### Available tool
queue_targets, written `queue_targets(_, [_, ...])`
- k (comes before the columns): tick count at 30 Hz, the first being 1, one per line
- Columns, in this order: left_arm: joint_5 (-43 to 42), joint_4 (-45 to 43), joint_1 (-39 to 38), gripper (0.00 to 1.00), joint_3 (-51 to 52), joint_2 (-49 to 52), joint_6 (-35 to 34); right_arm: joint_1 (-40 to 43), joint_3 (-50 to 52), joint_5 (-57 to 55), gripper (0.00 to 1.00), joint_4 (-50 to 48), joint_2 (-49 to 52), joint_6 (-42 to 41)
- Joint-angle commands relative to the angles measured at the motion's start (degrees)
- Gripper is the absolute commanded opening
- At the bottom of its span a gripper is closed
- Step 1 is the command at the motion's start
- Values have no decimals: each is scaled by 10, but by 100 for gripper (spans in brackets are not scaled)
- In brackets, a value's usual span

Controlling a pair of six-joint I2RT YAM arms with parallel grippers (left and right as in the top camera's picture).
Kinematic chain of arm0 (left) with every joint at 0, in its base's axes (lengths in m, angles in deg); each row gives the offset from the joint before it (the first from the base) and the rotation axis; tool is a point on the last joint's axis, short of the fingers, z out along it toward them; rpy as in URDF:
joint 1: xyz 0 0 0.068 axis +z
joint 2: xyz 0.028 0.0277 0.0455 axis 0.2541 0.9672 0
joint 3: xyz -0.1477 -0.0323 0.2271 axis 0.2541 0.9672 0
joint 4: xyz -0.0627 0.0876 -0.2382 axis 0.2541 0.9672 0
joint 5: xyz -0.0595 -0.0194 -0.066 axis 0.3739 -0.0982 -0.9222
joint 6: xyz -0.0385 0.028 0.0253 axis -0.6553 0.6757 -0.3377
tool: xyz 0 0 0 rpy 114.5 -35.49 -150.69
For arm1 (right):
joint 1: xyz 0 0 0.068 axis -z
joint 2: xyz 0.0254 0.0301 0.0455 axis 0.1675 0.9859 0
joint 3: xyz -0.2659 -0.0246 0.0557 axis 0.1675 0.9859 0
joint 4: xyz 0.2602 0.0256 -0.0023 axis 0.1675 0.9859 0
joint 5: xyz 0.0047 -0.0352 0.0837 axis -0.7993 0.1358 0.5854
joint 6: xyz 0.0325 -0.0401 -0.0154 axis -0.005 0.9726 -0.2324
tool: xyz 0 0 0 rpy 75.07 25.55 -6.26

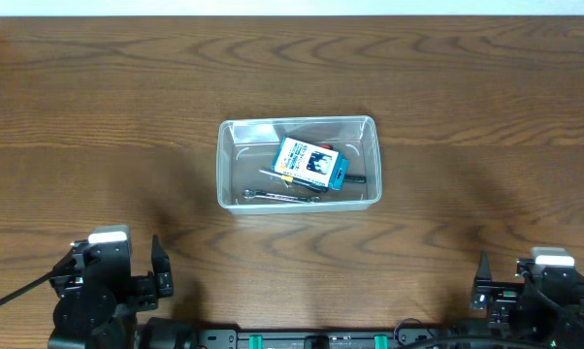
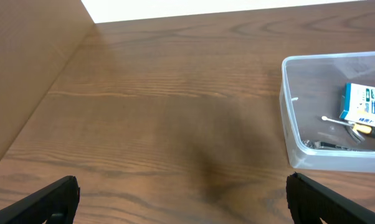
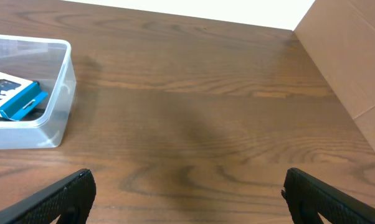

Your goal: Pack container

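Left gripper (image 2: 184,202) — jaws spread wide, nothing between them. Its dark fingers (image 2: 47,198) show only at the bottom corners of the left wrist view, over bare wood. It sits at the near left edge of the table (image 1: 108,116).

Right gripper (image 3: 187,198) — also spread wide and empty. It sits at the near right edge of the table.

Container (image 1: 298,120) — a clear rectangular bin with rounded corners and a rim. It stands upright near the middle of the table with its long side running left to right. It is well apart from both grippers and farther from the robot's base than either.

Contents of the container:
- Blue-and-white box (image 1: 307,163), lying flat and skewed, about the middle of the bin.
- Slim metal wrench (image 1: 277,197), lying on the floor of the bin along the near wall.
- Dark handle (image 1: 350,179), poking out from under the box toward the right wall.
- Yellow-tipped tool (image 2: 369,129), beside the box in the left wrist view. It is possibly a screwdriver, but too small to tell.

Surroundings: a brown panel (image 2: 25,81) rises along the table's left side, and a like one (image 3: 349,56) along its right.
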Motion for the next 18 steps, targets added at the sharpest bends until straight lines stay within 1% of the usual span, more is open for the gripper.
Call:
queue_targets(1, [5, 3, -3, 98, 3, -3, 8, -4, 4, -3, 99, 0, -4, -10])
queue_targets(14, [5, 3, -3, 98, 3, -3, 8, -4, 4, -3, 99, 0, -5, -11])
queue_targets(18, [5, 3, -3, 98, 3, -3, 8, -17, 4, -3, 99, 0, -6, -10])
